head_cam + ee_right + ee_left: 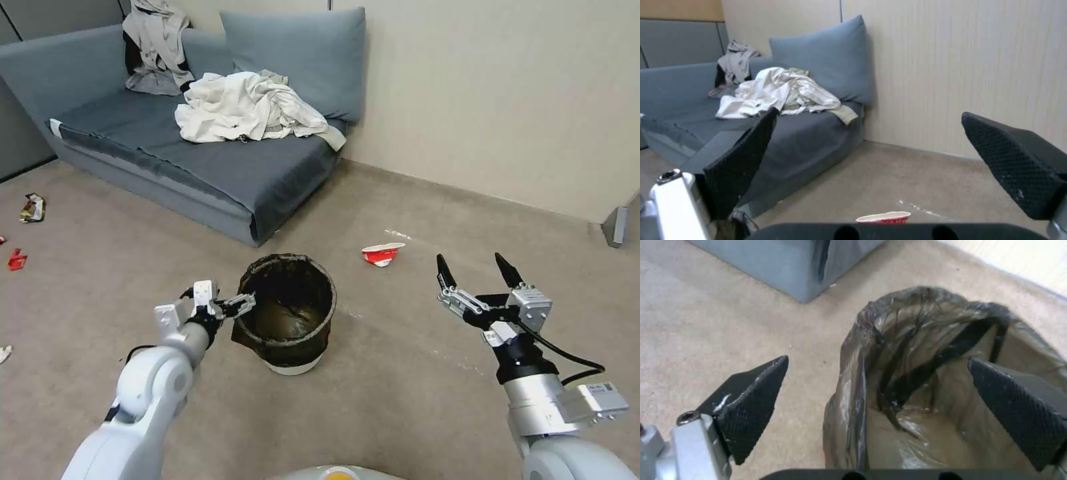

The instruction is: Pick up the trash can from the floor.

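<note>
Two grippers reach forward over the floor [413, 393], one on each side of the trash can [288, 313]. The left gripper [241, 305] sits right at the can's near-left rim, its jaws spread: in the left wrist view one finger [751, 403] hangs outside the bin over bare carpet and the other finger [1018, 400] lies over the inside, with the bag-covered rim between them. Whether either finger touches the bag cannot be told. The right gripper [479, 272] is held above the floor, well apart from the can on its right side, fingers spread wide and gripping nothing.

The trash can stands upright on the floor just ahead of the robot, its dark bag [925, 350] folded over the rim and the white base showing below. Beyond it, to the right, a crushed red-and-white cup [383, 253] lies on the carpet. Farther back a grey sofa [200, 160] stands against the wall [500, 100], with a heap of pale cloth [247, 110] on its seat and a cushion [300, 60] propped behind.
</note>
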Robot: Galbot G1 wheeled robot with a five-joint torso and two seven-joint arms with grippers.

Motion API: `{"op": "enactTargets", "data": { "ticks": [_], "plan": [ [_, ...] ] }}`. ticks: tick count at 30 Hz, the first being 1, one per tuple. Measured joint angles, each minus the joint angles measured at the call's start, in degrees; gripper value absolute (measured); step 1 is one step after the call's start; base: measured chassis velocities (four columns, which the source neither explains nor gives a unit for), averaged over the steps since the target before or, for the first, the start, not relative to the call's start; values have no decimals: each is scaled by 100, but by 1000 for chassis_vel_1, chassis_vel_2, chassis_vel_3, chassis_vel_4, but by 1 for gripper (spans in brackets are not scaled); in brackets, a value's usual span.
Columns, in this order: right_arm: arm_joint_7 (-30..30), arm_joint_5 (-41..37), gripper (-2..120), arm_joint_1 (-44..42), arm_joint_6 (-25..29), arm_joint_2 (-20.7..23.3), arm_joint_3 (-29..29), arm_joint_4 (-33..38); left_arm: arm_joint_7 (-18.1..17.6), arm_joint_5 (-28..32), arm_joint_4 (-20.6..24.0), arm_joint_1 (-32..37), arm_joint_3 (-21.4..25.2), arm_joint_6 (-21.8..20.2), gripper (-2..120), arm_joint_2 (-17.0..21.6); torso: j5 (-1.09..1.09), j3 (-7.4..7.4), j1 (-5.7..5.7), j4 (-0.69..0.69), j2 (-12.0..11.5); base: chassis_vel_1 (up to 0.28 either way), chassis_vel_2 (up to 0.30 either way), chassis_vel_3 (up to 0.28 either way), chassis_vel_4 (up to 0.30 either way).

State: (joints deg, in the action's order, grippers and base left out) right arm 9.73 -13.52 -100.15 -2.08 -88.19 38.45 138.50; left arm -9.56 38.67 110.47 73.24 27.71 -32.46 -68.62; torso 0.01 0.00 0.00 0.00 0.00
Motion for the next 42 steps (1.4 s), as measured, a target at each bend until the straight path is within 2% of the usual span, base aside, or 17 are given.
{"op": "enactTargets", "data": {
  "ticks": [3, 5, 9, 27, 33, 35, 37, 39, 41, 42],
  "plan": [
    [-7, 3, 100, 9, -13, -12, 15, -23, -118, -2, -134, -145, -96, -106, 100, 11, -1, 0, 0, 0, 0, 0, 0, 0, 0],
    [-16, 4, 100, 33, -37, -16, 31, -64, -235, -30, -308, -304, -186, -358, 100, 27, 0, 0, 0, 0, 0, 0, 0, 0, 0],
    [-25, 5, 100, 74, -116, -13, 38, -93, -315, -14, -501, -406, -255, -485, 100, 33, -1, 0, 0, 1, 0, 0, 0, 0, 0],
    [-34, -3, 100, 141, -147, 9, 23, -170, -545, 138, -726, -470, -252, -753, 99, 36, 0, 0, 0, 1, 0, 0, 0, 0, 0],
    [-35, -7, 100, 137, -147, 19, 22, -171, -581, 163, -748, -454, -219, -809, 88, 29, 0, 0, 0, 0, 0, 0, 0, 0, 0],
    [-35, -7, 100, 135, -147, 16, 16, -170, -585, 178, -750, -442, -200, -845, 80, 27, 0, 0, 0, 0, 0, 0, 0, 0, 0],
    [-36, -8, 100, 135, -147, 14, 15, -170, -587, 186, -752, -438, -195, -855, 78, 24, 0, 0, 0, 0, 0, 0, 0, 0, 0],
    [-35, -7, 100, 130, -145, 10, 11, -170, -589, 218, -762, -426, -174, -870, 67, 19, 0, 0, 0, 0, 0, 0, 0, 0, 0],
    [-36, -7, 100, 130, -144, 10, 11, -170, -590, 226, -762, -425, -172, -872, 64, 19, 0, 0, 0, 0, 0, 0, 0, 0, 0],
    [-36, -7, 100, 128, -143, 10, 11, -170, -594, 248, -762, -423, -161, -876, 60, 17, 0, 0, 0, 1, 0, 0, 0, 0, 0]
  ]
}}
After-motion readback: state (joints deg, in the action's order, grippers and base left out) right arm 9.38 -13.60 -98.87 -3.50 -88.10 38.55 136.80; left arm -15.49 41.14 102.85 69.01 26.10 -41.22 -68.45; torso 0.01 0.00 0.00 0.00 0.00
